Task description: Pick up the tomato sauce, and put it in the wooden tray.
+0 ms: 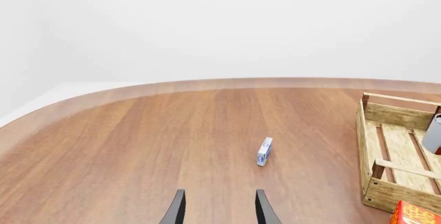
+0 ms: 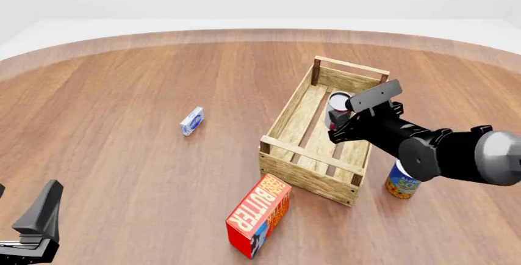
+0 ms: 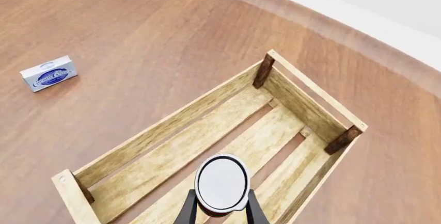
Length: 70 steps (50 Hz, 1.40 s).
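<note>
Large rectangular light-wood slatted tray [image 2: 303,132] with dark corner posts, lying on the brown wooden table [image 2: 122,94] with its long axis running away from the arms and angled to the right; the right gripper [image 2: 342,121] hangs over its interior, so the coming release appears to turn on a straight descent onto the slats below. The left gripper [image 1: 218,211], fingers spread and empty, sits well apart at the near left edge, making the right arm the nearer one by far. Red-orange butter box [image 2: 258,215] rests just in front of the tray; a blue-and-yellow can [image 2: 401,182] stands just outside the tray's right rail; a small blue-and-white packet [image 2: 192,121] lies apart to the left. Small cylindrical tomato sauce can [image 3: 222,182], silver-white lid upward and axis upright, pinched between the right fingers, above the slats of the tray's middle to far half, whether touching them cannot be told
</note>
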Motion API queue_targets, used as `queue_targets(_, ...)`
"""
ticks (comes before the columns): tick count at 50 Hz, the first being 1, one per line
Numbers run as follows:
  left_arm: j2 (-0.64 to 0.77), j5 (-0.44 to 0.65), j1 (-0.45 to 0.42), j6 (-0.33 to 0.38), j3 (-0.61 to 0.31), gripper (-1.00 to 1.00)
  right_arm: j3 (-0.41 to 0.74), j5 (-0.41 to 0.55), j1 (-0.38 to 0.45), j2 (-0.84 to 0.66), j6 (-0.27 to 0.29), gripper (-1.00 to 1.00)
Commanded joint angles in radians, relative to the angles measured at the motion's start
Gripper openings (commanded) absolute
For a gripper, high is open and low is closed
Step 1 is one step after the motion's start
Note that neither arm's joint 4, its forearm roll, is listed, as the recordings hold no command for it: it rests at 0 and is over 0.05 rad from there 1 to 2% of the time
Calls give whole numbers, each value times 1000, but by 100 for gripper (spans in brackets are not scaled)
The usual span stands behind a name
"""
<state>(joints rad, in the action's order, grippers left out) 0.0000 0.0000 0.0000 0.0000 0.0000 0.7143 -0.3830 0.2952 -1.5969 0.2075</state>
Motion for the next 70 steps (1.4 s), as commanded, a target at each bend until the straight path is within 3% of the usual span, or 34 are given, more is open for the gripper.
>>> queue_targets(1, 0, 0, 0, 0, 0, 100, 11, -11, 2, -15, -20, -100)
queue_targets(40, 0, 0, 0, 0, 0, 100, 50, -45, 3, -96, -89, -100)
queue_targets(70, 0, 0, 0, 0, 0, 100, 47, -61, -20, -122, -78, -100)
